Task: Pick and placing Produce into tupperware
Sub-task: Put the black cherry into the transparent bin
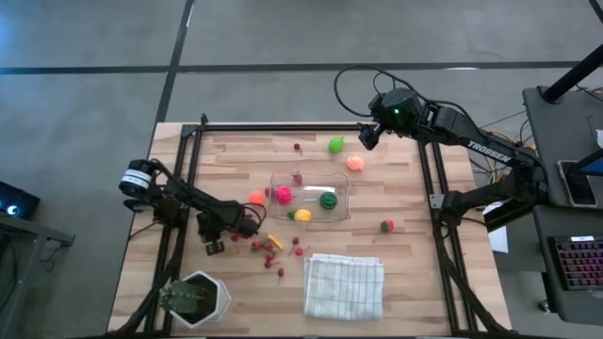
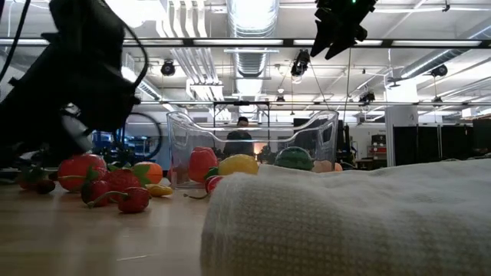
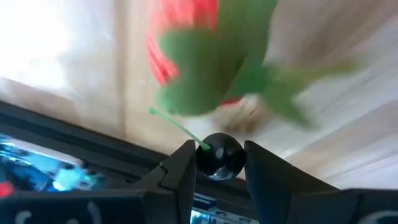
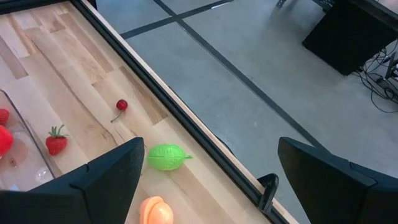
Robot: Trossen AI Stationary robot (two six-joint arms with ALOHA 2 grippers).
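While one tupperware [image 1: 341, 202] holds four produce pieces, two grippers.

Setting: robotics lab in an open industrial hall.
Evidence: exposed ceiling ducts [image 2: 253, 31] and strip lights; grey concrete floor [image 1: 85, 113] with dark tape lines; wooden tabletop [image 1: 415, 235] in a black frame; keyboard [image 1: 577, 264] and cables alongside; a person [image 2: 239, 138] beyond.
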